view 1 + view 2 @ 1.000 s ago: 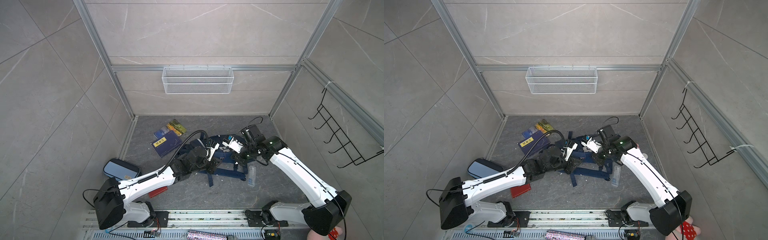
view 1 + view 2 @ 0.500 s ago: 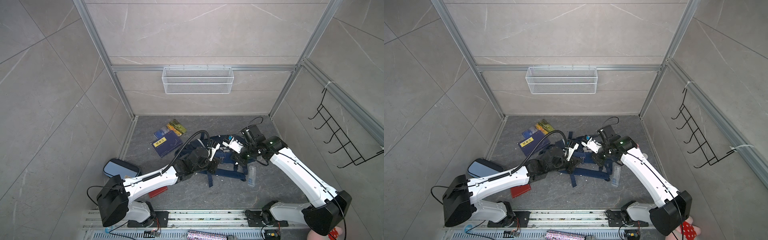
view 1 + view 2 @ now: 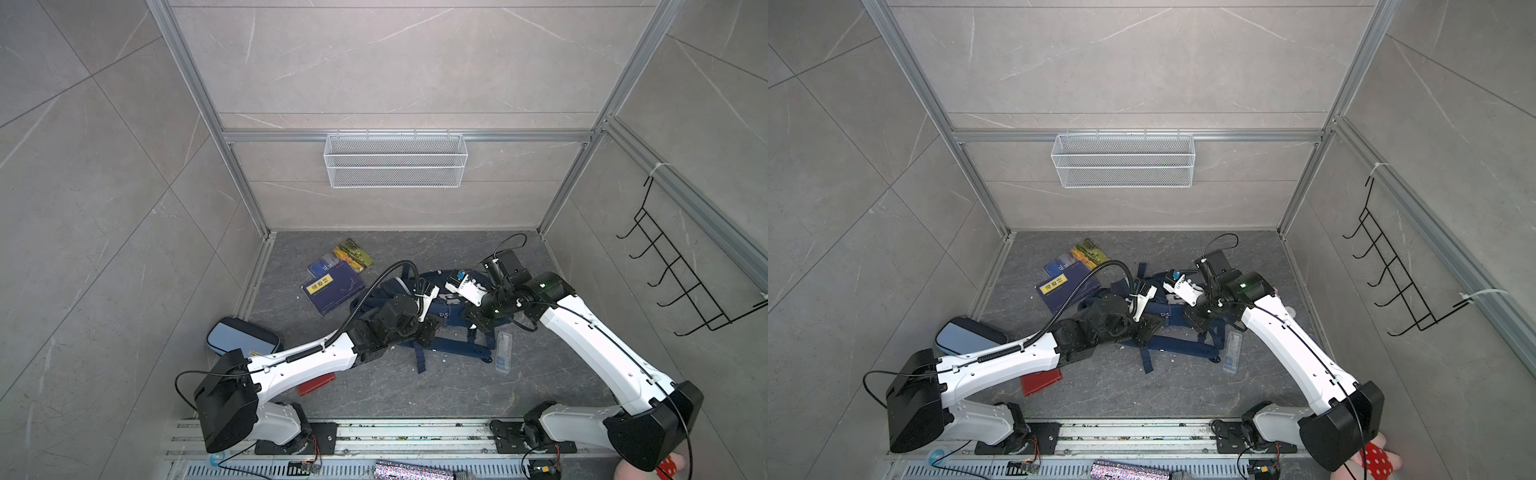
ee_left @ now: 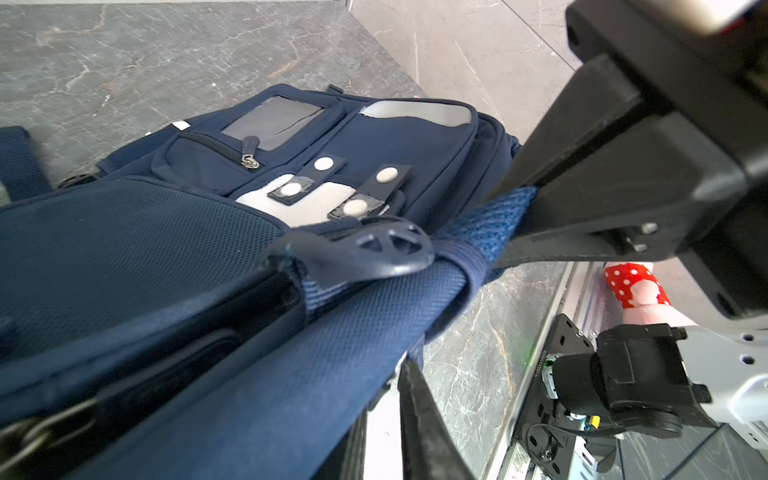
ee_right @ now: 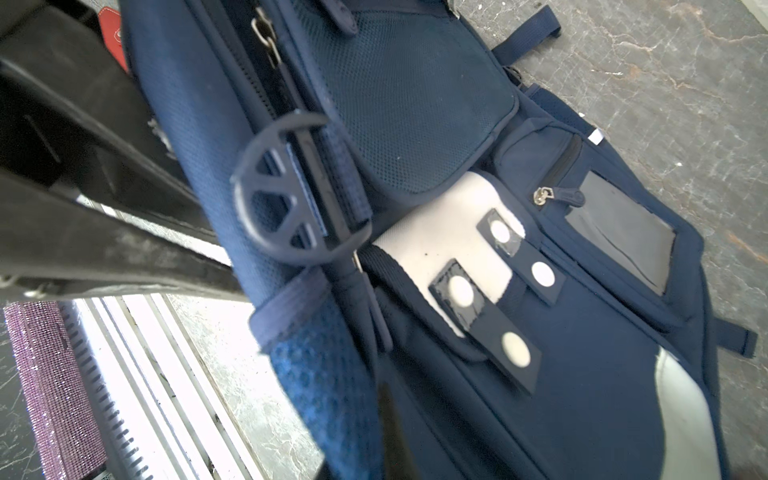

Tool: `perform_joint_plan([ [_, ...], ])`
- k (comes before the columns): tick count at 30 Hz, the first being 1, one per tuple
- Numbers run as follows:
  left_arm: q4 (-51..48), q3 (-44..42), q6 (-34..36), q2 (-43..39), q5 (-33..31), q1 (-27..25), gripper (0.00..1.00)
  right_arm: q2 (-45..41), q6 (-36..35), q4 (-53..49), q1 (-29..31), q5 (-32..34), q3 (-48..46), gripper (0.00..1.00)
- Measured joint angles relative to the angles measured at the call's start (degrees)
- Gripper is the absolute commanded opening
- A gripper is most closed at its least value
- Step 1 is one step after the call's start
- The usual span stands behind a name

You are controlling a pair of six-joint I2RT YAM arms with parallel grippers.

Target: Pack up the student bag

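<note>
Navy student bag (image 4: 395, 137) lies btwn both tools, front up. Right tool (image 4: 505, 226) pressed shut, pinching bag's blue mesh edge. Left tool (image 3: 429, 329) at padded strap; grip can't tell. Grey marble tabletop (image 3: 415, 386); tiled walls, wire basket (image 3: 395, 160) on back wall.

Navy-and-white student bag (image 4: 407, 141), light-blue pencil case (image 3: 239, 337), grey marbled floor (image 3: 415, 386).

3 walls (image 3: 395, 62) of large pale grey tiles with thin white veins meet at 2 aluminium posts (image 3: 240, 178) in the back corners. A white wire mesh basket (image 3: 395, 162) hangs from a horizontal rail (image 3: 519, 136) on the back wall. A black wire hook rack (image 3: 673, 282) hangs on the wall at the right of both top views. The floor (image 3: 415, 386) is dark grey marbled stone. Light is soft and even.
</note>
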Motion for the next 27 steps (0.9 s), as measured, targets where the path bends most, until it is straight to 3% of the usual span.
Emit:
perform_joint_plan([
  [6, 1.3, 0.0, -0.2, 1.2, -1.6, -0.2, 0.00, 0.0, 0.4, 0.0, 0.0, 0.0, 0.0, 0.00],
  [18, 1.8, -0.1, -0.3, 1.1, -2.5, -0.3, 0.00, 0.0, 1.2, 0.5, 0.0, 1.9, 0.0, 0.00],
  [27, -7.6, -4.6, -2.1, -10.8, -9.8, 1.6, 0.00, -1.2, 1.5, 3.3, -0.7, 5.0, -1.1, 0.00],
])
